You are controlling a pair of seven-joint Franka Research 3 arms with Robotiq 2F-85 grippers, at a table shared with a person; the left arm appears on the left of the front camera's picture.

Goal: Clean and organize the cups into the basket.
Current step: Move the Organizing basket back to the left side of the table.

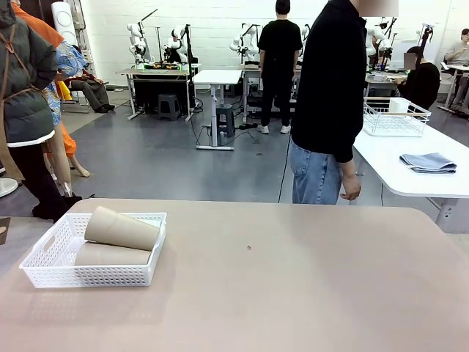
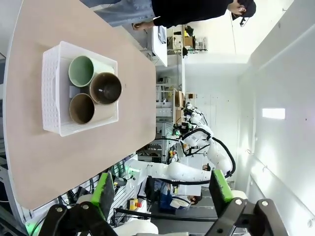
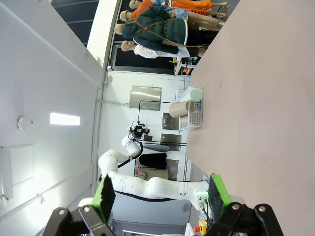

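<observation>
The white perforated basket (image 1: 88, 277) sits on the far left of the tan table. Two tan cups lie in it on their sides, one (image 1: 123, 227) resting on top of the other (image 1: 110, 254). In the left wrist view the basket (image 2: 49, 88) holds a mint green cup (image 2: 81, 71) and two tan cups (image 2: 105, 88) (image 2: 81, 108), mouths facing the camera. My left gripper (image 2: 162, 196) hangs open well away from the basket, nothing between its fingers. My right gripper (image 3: 162, 196) is open too, far from the basket (image 3: 194, 115) and the tan cup (image 3: 179, 109) in it.
A person (image 1: 330, 103) in a dark top and jeans stands at the table's far side, arm hanging down. A white side table (image 1: 410, 150) at the right carries a wire basket (image 1: 394, 117) and a folded grey cloth (image 1: 429, 162).
</observation>
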